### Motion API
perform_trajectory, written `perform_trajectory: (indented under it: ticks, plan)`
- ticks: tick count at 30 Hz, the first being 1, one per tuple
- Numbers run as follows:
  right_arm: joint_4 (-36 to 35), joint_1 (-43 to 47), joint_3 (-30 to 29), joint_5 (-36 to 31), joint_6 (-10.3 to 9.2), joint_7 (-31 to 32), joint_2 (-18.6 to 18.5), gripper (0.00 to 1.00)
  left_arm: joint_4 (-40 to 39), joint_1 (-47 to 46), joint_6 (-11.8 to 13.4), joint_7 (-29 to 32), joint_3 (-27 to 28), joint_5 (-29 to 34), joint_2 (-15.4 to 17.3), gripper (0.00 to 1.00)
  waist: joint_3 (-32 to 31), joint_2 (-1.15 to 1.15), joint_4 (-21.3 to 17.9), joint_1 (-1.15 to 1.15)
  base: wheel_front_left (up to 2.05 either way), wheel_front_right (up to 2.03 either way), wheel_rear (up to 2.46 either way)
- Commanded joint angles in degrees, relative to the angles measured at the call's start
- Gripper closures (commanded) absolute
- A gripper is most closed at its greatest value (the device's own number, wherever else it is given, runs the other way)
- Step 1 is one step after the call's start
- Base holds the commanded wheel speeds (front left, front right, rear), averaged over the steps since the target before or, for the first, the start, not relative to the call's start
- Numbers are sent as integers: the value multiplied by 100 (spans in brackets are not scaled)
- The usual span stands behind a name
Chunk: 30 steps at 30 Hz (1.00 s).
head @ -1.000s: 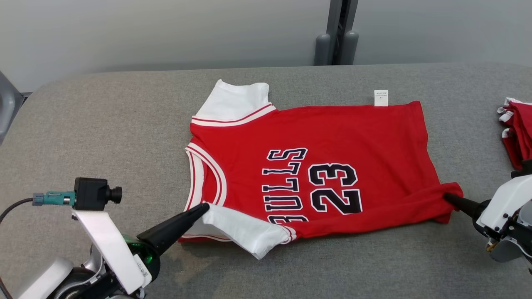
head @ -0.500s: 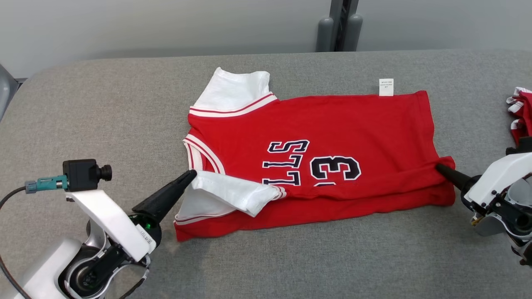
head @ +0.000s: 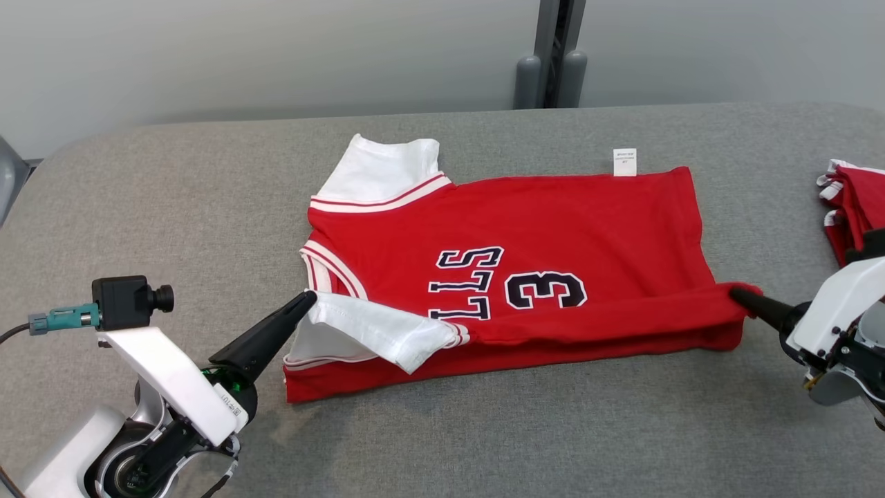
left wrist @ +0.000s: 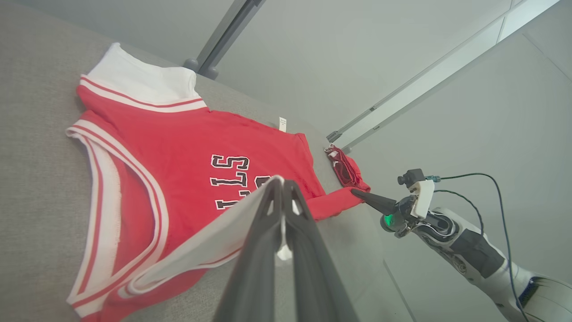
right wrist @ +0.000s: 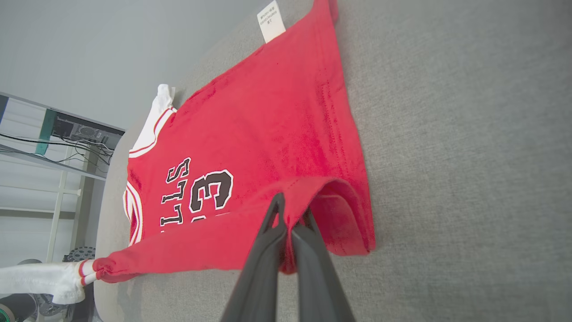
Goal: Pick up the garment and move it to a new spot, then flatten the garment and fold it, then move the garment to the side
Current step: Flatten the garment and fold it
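The garment is a red jersey with white sleeves and dark lettering, lying sideways on the grey table. Its near long edge is lifted and partly folded over the print. My left gripper is shut on the white near sleeve at the collar end. My right gripper is shut on the red hem corner at the other end. In the left wrist view the white sleeve runs into the shut left gripper. In the right wrist view red hem cloth is pinched in the right gripper.
A second folded red and white garment lies at the table's right edge, close behind my right arm. A dark post stands behind the table. Bare grey table lies left of and in front of the jersey.
Both grippers carried the near edge of the jersey farther over its front, hiding part of the lettering and number. The head camera shifted meanwhile.
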Motion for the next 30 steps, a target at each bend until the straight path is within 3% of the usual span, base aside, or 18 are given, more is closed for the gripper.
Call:
perform_trajectory:
  ticks: [1,14,22,30]
  plan:
    - [-28,103,25,72,-2,173,-67,100,-41,69,-1,-45,33,-43,19,100,-54,0,-43,0,0,0,0]
    - [79,274,226,251,-2,1086,-307,100,-205,209,-1,55,-34,-185,113,100,-141,0,-49,0,0,0,0]
    - [600,-151,305,175,-2,1278,6,100,-3,-26,-1,67,-84,-33,12,100,127,0,-1,0,0,0,0]
    - [1296,-796,270,55,-2,1140,466,100,569,-442,-1,-6,-195,150,-343,100,376,0,112,0,0,0,0]
